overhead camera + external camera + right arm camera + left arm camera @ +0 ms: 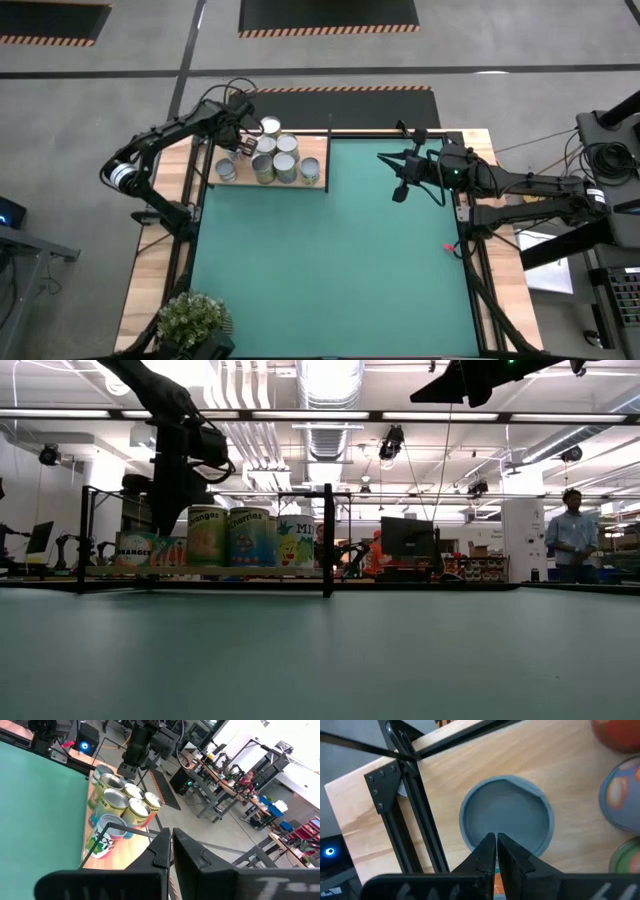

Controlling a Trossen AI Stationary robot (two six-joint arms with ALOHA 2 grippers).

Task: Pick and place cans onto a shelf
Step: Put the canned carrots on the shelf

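Cans clustered on shelf, 8 countable. Left tool closed, empty, just above shelf's left-end can. Right tool closed, empty, well apart. Risk: lowering would topple neighbours.

The table has a light wooden rim around a green mat. At its far left corner sits the shelf carrying the cans, and a small potted plant stands at the near left corner.
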